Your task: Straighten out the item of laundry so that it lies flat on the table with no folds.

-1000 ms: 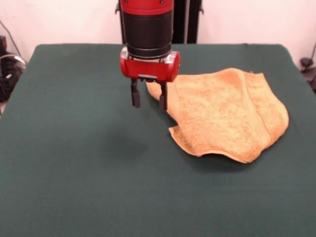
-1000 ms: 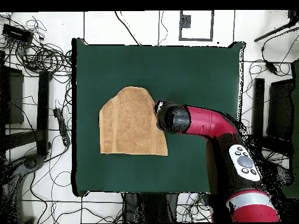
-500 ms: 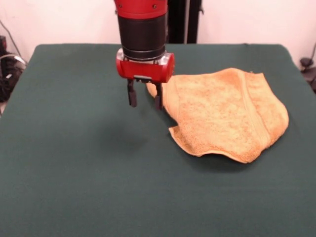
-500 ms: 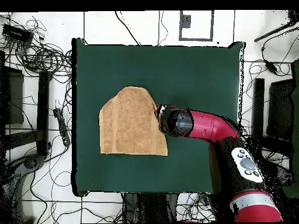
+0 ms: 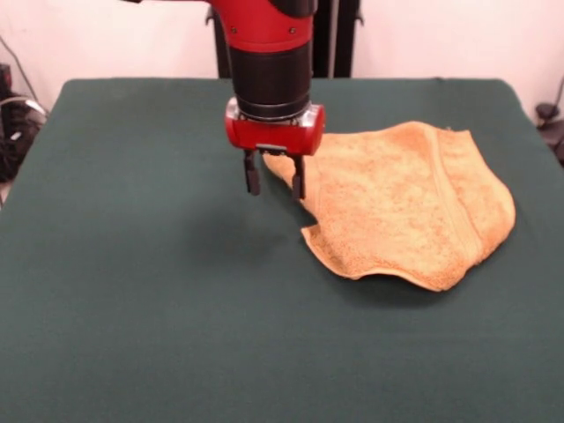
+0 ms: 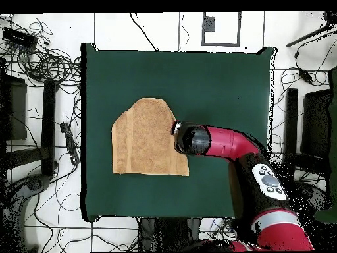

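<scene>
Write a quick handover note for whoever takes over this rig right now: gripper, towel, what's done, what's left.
Gripper: open, empty, hanging at the towel's edge, one finger in front of the cloth.
Towel: on the green table, not flat; one side looks folded over and the near edge curls up.
Done: nothing visibly straightened.
Left: grasp an edge, pull the fold out, lay it flat.
</scene>
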Available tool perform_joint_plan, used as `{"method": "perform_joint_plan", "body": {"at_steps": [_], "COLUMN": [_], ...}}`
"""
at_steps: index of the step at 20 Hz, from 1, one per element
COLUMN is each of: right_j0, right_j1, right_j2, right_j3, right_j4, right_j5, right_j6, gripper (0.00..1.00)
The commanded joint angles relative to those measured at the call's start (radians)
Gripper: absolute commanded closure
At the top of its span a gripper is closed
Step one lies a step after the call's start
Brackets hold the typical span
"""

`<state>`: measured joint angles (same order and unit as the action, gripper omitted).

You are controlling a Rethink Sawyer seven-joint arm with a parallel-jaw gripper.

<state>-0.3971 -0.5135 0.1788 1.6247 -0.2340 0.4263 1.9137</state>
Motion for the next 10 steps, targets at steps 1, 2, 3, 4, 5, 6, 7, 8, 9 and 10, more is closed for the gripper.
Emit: {"method": "perform_joint_plan", "body": {"at_steps": [1, 2, 3, 4, 5, 6, 7, 8, 9, 10], "right_j0": [0.091, 0.093, 0.096, 0.099, 0.099, 0.100, 0.094, 0.099, 0.095, 0.100], "right_j1": [0.078, 0.079, 0.078, 0.078, 0.077, 0.078, 0.079, 0.081, 0.081, 0.083], "right_j2": [-0.003, -0.002, -0.002, -0.003, 0.001, 0.005, 0.007, 0.004, 0.002, -0.004], "right_j3": [-0.024, -0.029, -0.034, -0.037, -0.037, -0.039, -0.039, -0.045, -0.045, -0.048], "right_j4": [0.033, 0.032, 0.030, 0.030, 0.030, 0.029, 0.027, 0.027, 0.026, 0.032], "right_j5": [0.039, 0.035, 0.027, 0.020, 0.013, 0.008, 0.003, 0.010, 0.013, 0.030], "right_j6": [0.144, 0.140, 0.139, 0.139, 0.136, 0.131, 0.124, 0.123, 0.119, 0.125], "gripper": [0.00, 0.00, 0.00, 0.00, 0.00, 0.00, 0.00, 0.00, 0.00, 0.00]}}
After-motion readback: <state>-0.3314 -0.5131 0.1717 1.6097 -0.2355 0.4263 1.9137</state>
